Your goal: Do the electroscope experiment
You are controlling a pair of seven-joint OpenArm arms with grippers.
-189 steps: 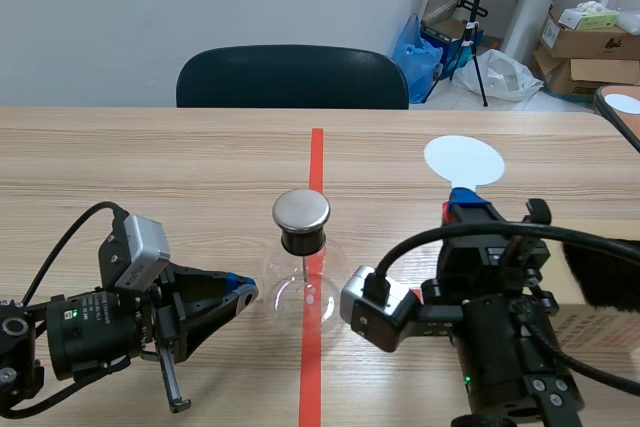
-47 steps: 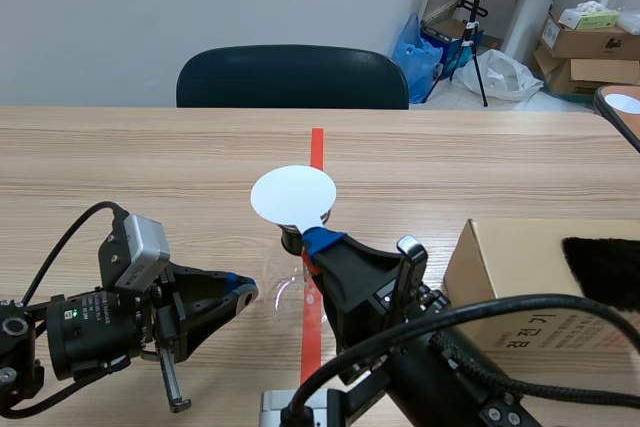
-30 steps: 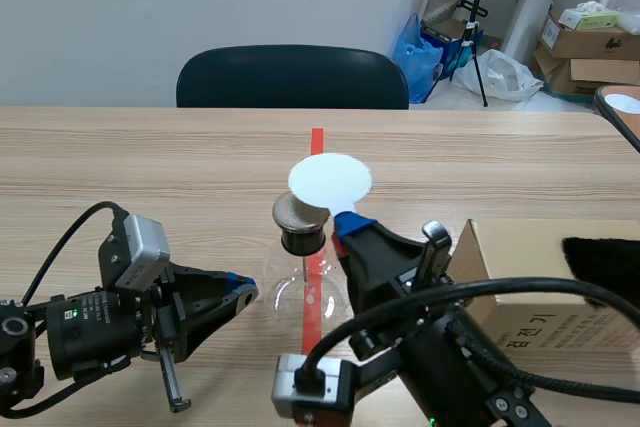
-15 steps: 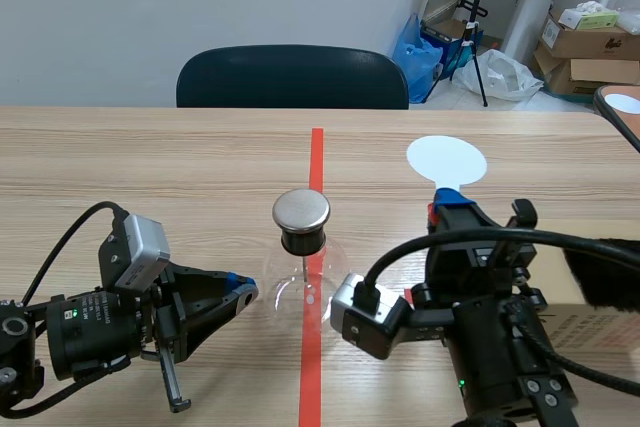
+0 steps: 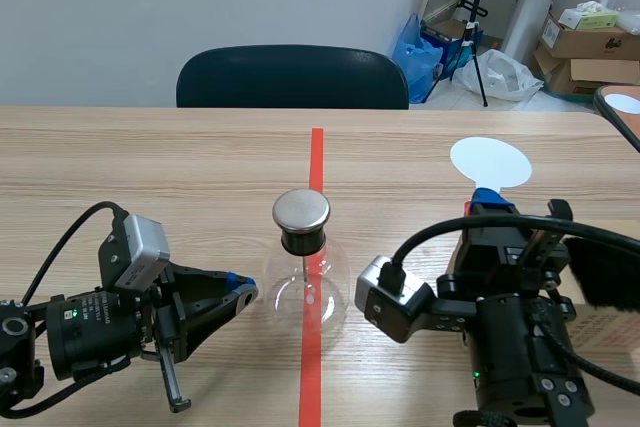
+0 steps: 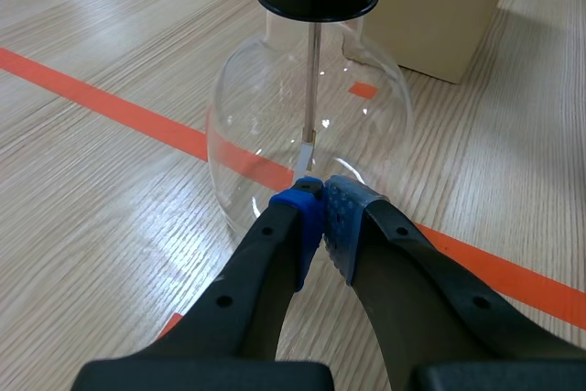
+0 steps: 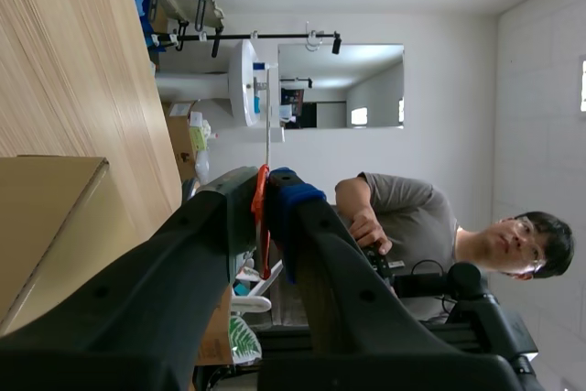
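Note:
The electroscope is a clear glass flask (image 5: 307, 295) with a black stopper and a round metal cap (image 5: 301, 210), standing on the red tape line. Through the glass in the left wrist view, a thin rod (image 6: 312, 80) hangs down inside the flask (image 6: 265, 107). My left gripper (image 5: 241, 291) lies low at the flask's left, shut on nothing, its blue pads (image 6: 339, 212) close to the glass. My right gripper (image 5: 489, 205), right of the flask, is shut on the red handle (image 7: 263, 222) of a white disc paddle (image 5: 490, 161), held level.
A cardboard box (image 5: 596, 325) sits behind my right arm with black fur (image 5: 610, 272) on it. The box (image 6: 439, 6) also stands beyond the flask. A dark chair (image 5: 292, 77) is at the far edge. A person (image 7: 412, 226) sits off the table.
My right arm carried the white paddle over the metal cap, then swung it back to the right and a little further right in the last half second. The left arm stayed still.

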